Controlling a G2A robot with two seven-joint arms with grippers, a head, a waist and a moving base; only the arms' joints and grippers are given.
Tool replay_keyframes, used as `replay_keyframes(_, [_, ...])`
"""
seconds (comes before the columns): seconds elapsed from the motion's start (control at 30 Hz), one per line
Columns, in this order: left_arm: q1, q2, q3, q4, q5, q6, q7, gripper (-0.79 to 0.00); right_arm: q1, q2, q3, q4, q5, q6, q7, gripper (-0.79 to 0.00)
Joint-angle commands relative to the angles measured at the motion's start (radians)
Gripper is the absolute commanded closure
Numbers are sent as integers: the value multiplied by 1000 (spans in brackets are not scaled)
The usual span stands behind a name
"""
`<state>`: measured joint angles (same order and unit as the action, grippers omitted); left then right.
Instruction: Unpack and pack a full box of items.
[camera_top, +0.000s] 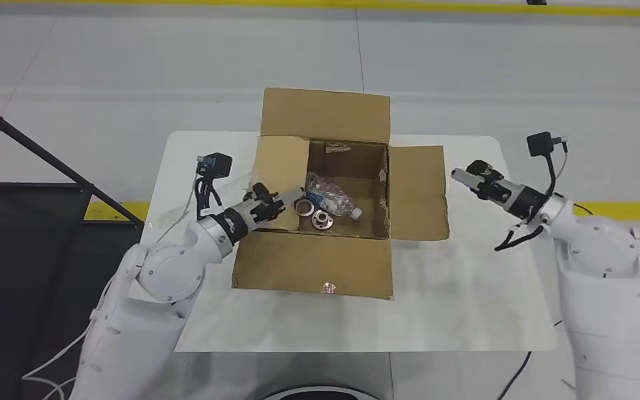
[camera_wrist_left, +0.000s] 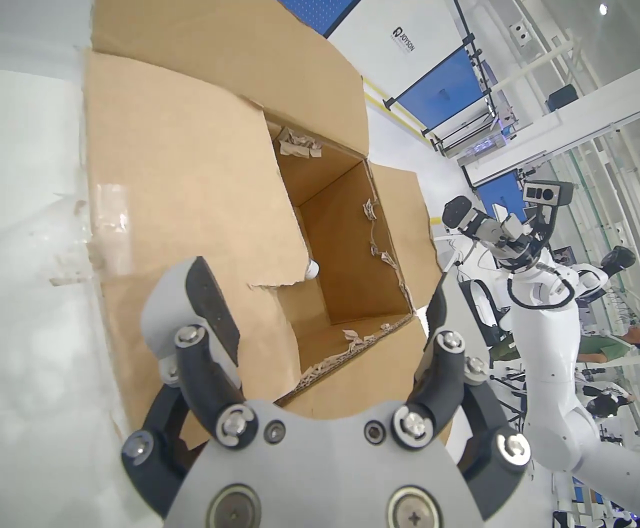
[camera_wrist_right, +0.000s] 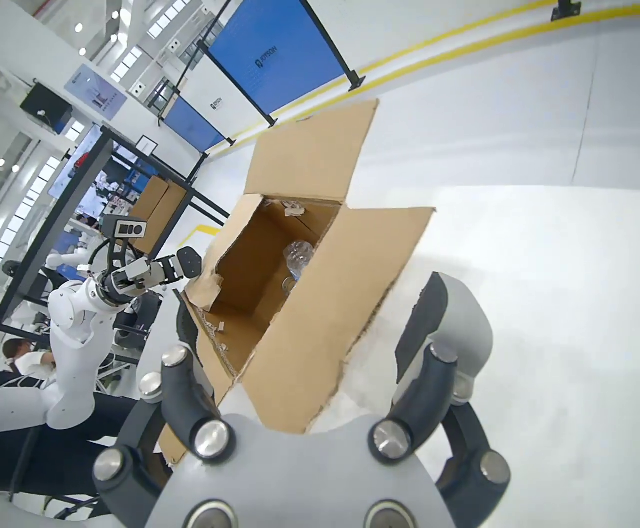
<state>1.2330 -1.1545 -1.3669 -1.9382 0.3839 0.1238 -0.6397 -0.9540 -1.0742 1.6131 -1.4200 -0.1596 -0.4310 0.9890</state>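
A brown corrugated cardboard box (camera_top: 312, 265) sits on the white counter (camera_top: 480, 290), three flaps folded out, the left one folded in over the opening, and their edges ragged. The left tool (camera_wrist_left: 320, 285), fingers spread, hovers over the nearest flap. Just beyond it, inside the box, lie one crumpled clear plastic bottle (camera_top: 330, 193) and two round silvery metal rings (camera_top: 303, 207). The right tool (camera_wrist_right: 310, 300), also spread, hangs near the opposite flap.

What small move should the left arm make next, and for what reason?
Probably draw the left tool back a little, away from the box, leaving the left flap folded in. The tool is open and empty, over the left flap, which is folded in over the opening; the bottle and two round items lie inside, not yet unpacked. The right tool is open, apart beyond the right flap.
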Motion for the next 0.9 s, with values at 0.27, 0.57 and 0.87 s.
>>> replay_keyframes(0.27, [-20, -1, 17, 25, -4, 4, -9, -785, 160, -2, -134, 254, 102, -38, 183, -785])
replay_keyframes(0.57, [-15, 0, 20, 24, -7, 6, 1, -785, 272, -12, -229, 360, 284, -133, 267, -785])
replay_keyframes(0.87, [-10, 0, 26, 21, -10, -1, 9, -785, 283, -3, -341, 217, 364, -152, 248, -785])
